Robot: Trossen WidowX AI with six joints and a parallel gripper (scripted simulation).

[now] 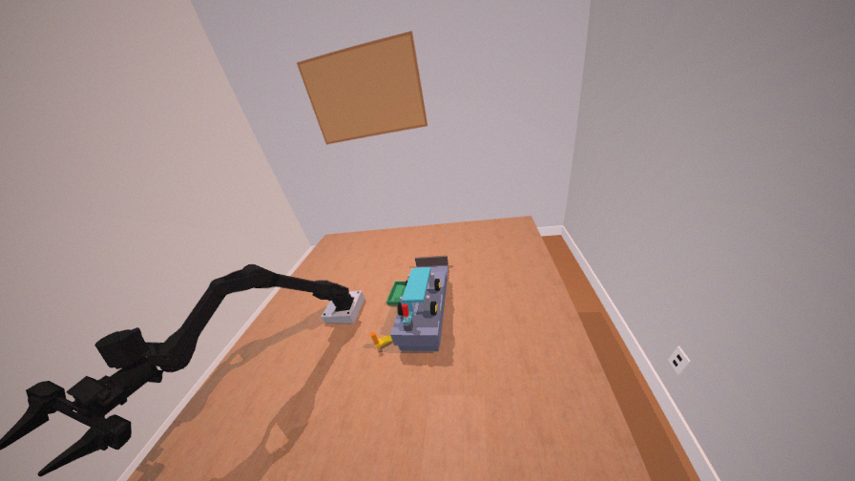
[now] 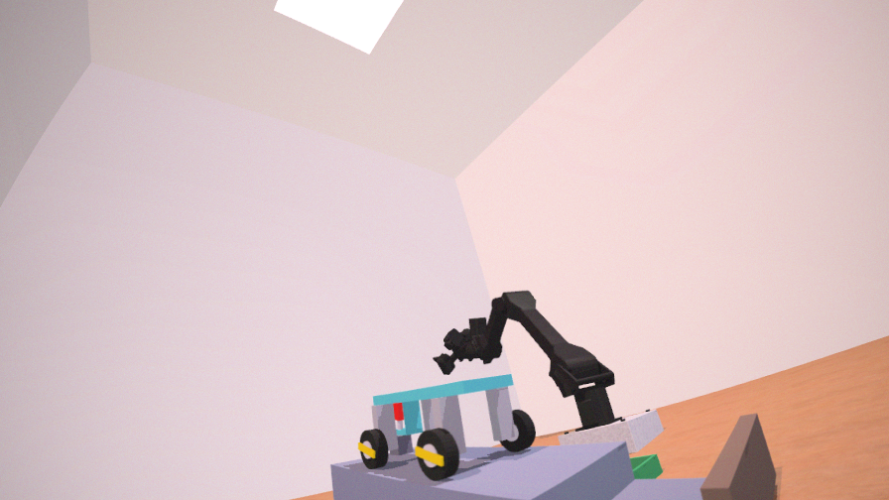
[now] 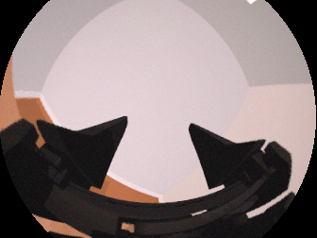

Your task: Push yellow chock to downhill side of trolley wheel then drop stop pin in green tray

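End effector (image 1: 20, 461) (image 3: 160, 123): nearest the top camera, at far left, fingers spread, nothing between them. Chock (image 1: 383, 342): on the counter (image 1: 508, 383) beside the ramp (image 1: 418, 341) (image 2: 559, 466); placement outstanding. Pin (image 1: 405, 310) (image 2: 398, 412): seated at the trolley (image 1: 417, 283) (image 2: 444, 390); extraction and drop into the tray (image 1: 396, 293) (image 2: 646, 466) remain. Trolley: on the ramp, unchocked.
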